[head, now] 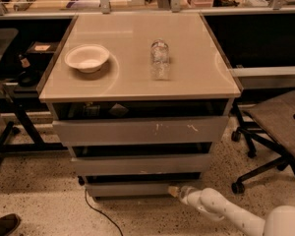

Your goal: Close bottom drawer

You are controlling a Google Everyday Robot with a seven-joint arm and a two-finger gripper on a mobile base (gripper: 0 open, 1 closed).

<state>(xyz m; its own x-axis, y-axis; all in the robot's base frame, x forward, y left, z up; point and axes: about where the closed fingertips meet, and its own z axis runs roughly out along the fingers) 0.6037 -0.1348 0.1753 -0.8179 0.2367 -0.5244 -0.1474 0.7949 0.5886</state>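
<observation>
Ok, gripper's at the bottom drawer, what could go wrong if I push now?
The gripper sits at the bottom drawer front near its right end, so an off-centre push may skew or jam it. A hard shove could jolt the cabinet and upset the bottle on top.

We count three drawers in the cabinet: one wide top drawer front [140, 131], one mid drawer front [140, 164], one bottom drawer [128, 189]. One counter [137, 85], and on it we have one white bowl [87, 58] and one clear bottle [160, 59]. One arm, one gripper [173, 191], down low at the right end of the bottom drawer's front. One office chair [280, 127] at right. One shoe [2, 224] at lower left.
</observation>
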